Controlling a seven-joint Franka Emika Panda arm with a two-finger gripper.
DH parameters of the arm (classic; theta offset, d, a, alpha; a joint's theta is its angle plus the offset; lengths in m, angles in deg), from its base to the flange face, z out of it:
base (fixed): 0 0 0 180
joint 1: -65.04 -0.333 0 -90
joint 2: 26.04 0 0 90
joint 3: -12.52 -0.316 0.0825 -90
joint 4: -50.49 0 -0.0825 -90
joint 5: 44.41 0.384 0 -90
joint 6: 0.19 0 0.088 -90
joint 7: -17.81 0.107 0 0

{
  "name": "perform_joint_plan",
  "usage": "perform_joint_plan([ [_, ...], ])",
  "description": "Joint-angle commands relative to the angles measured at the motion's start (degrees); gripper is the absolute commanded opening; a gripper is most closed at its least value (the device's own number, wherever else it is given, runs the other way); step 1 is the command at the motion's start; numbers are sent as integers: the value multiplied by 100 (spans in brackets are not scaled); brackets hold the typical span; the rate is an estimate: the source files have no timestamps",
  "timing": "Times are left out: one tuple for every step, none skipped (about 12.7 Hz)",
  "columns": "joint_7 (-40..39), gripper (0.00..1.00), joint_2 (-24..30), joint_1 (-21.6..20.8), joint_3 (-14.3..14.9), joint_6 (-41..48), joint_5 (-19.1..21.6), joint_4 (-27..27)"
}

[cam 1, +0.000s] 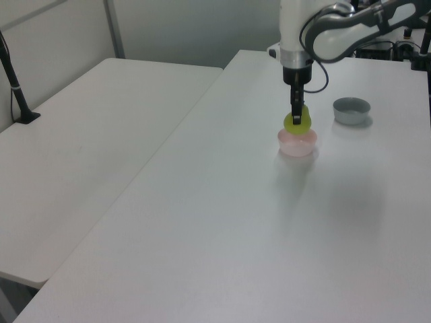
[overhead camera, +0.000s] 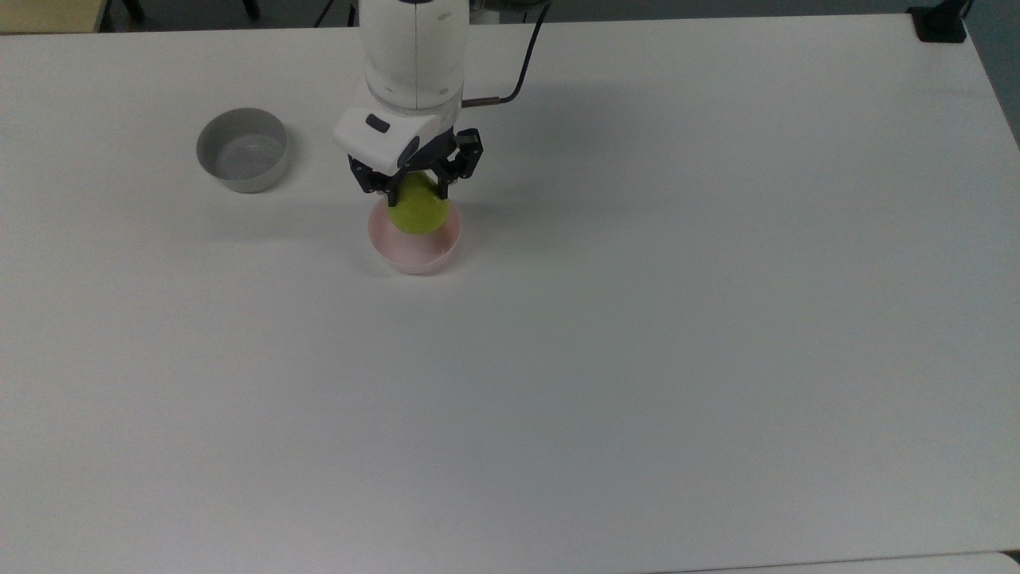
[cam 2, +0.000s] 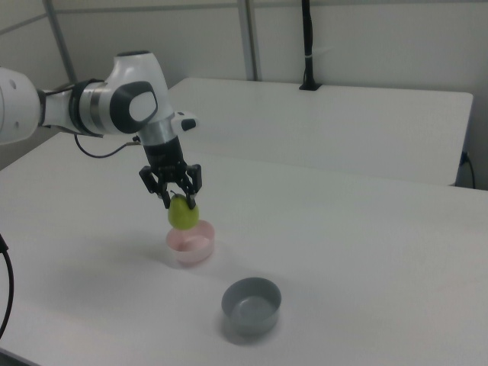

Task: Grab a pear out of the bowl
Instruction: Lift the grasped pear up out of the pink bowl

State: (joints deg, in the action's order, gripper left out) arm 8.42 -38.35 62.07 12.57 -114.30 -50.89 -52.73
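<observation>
The fingers (cam 2: 167, 194) clamp the narrow top of the pear (cam 2: 183, 214), holding it clear above the pink bowl (cam 2: 191, 245) on the white surface (cam 2: 366, 252). A grey bowl (cam 2: 251, 305) stands well apart, toward the right view's lower right.

A lab: bare white tables (cam 1: 101, 134), partition walls (cam 2: 366, 38), robot arm (cam 2: 91, 107).

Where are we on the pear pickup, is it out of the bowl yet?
Grasp looks done: the gripper is shut on the pear. In hand is the lift; in the right view the pear hangs just above the pink bowl, whose inside looks bare. Left: raise it well clear of the rim. The grey bowl sits untouched nearby.
</observation>
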Motion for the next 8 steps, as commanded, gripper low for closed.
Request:
perform_joint_plan([
  [-19, 28, 124, 68, 74, 415, 156, 337],
  [-71, 28, 106, 225, 83, 476, 156, 486],
  [-98, 28, 97, 375, 83, 477, 147, 522],
  [-115, 28, 89, 481, 83, 460, 138, 531],
  [-159, 28, 71, 577, 83, 416, 104, 531],
  [-255, 28, 71, 674, 83, 407, 103, 540],
  [-361, 28, 71, 762, 83, 407, 94, 549],
  [-457, 28, 71, 850, 83, 424, 103, 662],
])
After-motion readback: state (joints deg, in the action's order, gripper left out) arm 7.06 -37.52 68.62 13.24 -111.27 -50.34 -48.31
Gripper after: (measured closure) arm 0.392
